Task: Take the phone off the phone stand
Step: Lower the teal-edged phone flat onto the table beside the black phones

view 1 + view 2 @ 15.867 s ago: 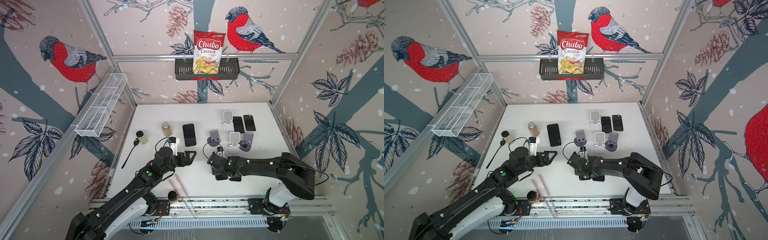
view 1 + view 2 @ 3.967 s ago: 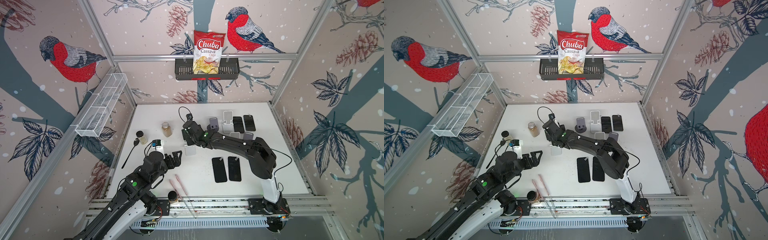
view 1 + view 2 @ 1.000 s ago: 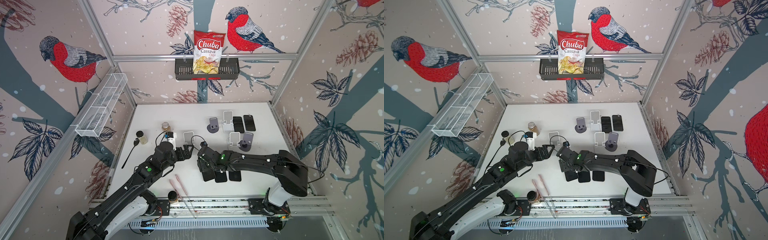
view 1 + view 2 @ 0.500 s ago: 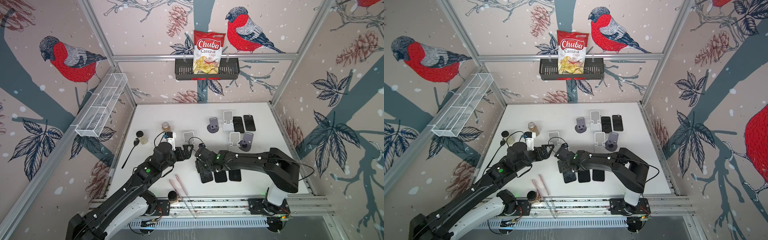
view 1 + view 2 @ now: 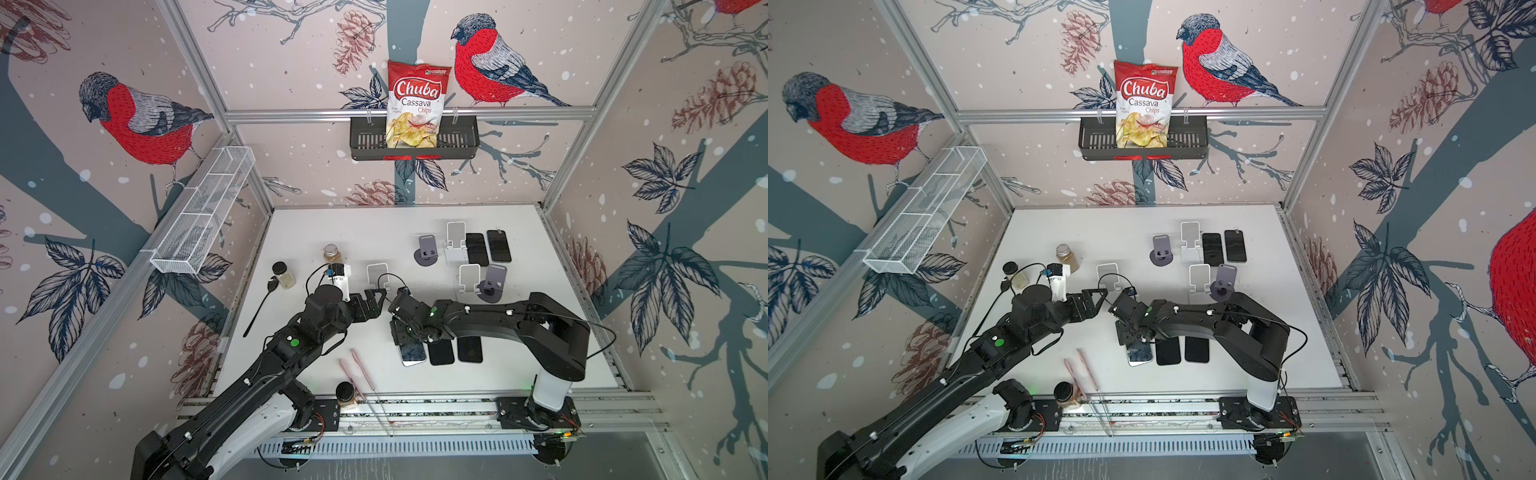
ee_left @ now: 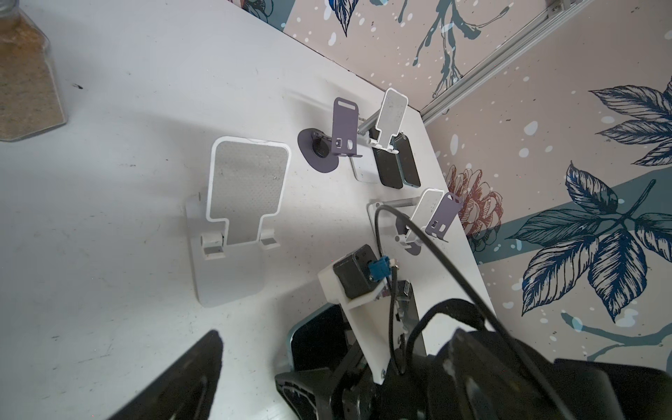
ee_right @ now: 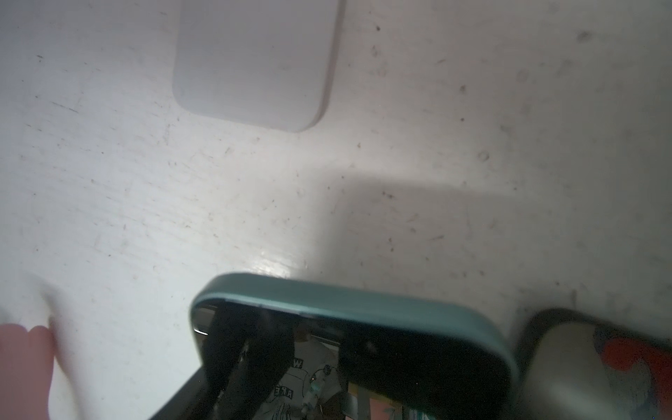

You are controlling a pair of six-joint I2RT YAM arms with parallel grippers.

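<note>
right gripper (image 5: 404,337) clenched on teal-cased phone (image 5: 413,354), tilted, its far end raised off white table (image 5: 365,232) | left gripper (image 5: 376,302) beside it, jaws spread wide | white plastic phone stand (image 5: 377,272) just beyond both grippers, apart from the phone | far beyond, black wire basket (image 5: 457,143) holds red chips bag (image 5: 417,104)

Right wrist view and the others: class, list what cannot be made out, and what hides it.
- Right gripper: its own wrist covers the jaws in both top views; grip on the phone unclear.
- Phone: blurred, cut off by the edge of the right wrist view.
- Pink shape: blurred, cut by the edge; cannot be named.
- Left gripper: only one finger is plain in the left wrist view.
</note>
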